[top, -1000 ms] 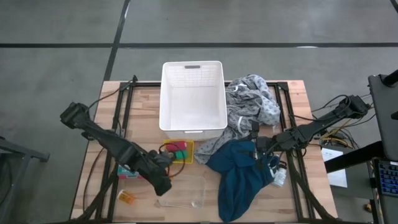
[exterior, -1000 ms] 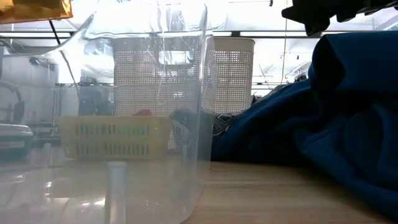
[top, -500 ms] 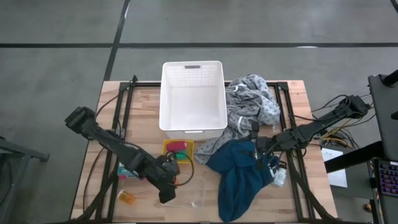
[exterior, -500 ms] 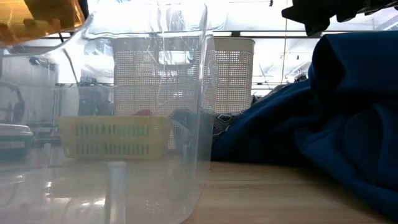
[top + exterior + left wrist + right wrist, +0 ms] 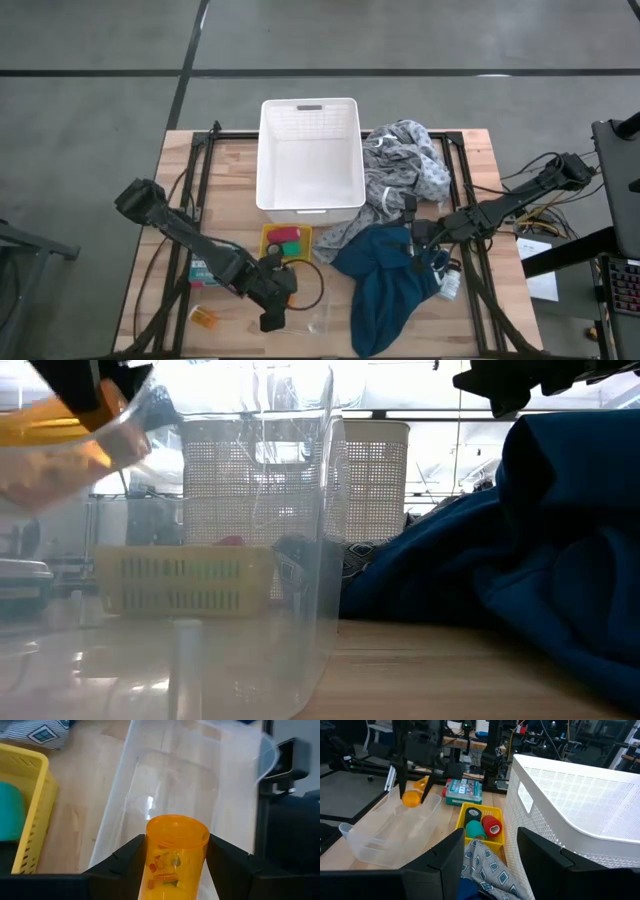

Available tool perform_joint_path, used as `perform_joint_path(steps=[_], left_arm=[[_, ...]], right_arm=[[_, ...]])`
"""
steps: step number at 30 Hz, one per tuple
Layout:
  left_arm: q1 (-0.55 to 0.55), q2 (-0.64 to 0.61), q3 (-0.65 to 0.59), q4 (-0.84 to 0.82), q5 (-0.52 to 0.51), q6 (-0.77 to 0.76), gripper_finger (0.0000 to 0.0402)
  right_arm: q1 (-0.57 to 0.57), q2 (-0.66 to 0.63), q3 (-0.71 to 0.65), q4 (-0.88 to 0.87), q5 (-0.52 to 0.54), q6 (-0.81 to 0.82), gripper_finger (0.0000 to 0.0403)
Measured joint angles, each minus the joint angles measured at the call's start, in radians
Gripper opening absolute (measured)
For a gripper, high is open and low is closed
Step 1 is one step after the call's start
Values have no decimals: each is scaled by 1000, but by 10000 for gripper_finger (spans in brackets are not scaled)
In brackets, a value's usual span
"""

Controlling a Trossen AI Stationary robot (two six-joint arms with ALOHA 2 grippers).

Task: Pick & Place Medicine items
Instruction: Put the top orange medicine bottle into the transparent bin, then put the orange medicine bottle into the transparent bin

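Orange pill bottle sits clamped between the left pincer's two dark fingers, poised above the clear plastic tub at the worktop's front edge; small tablets show inside, but no label can be read. The right wrist view adds what the overhead one hides: the bottle hangs above the tub without touching it, a teal-and-white printed box lies behind, its writing too small to make out, and a yellow basket holds three rolls. A second orange bottle lies near the front left corner. The right pincer rests over the blue cloth; it is partly open.
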Motion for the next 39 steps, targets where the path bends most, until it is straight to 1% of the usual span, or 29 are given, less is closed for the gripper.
perform_joint_path(steps=[13,18,21,25,35,39], left_arm=[[-3,126,-7,3,-4,50,194],[-3,148,-7,5,-9,64,194],[-3,150,-12,5,-36,65,197],[-3,150,-14,5,-53,57,208],[-3,150,-14,3,-58,45,250],[-3,150,-14,3,-58,45,257]], right_arm=[[0,0,0,0,0,0,178],[0,0,0,0,0,0,180],[0,0,0,0,0,0,178],[0,0,0,0,0,0,179],[0,0,0,0,0,0,178],[0,0,0,0,0,0,180]])
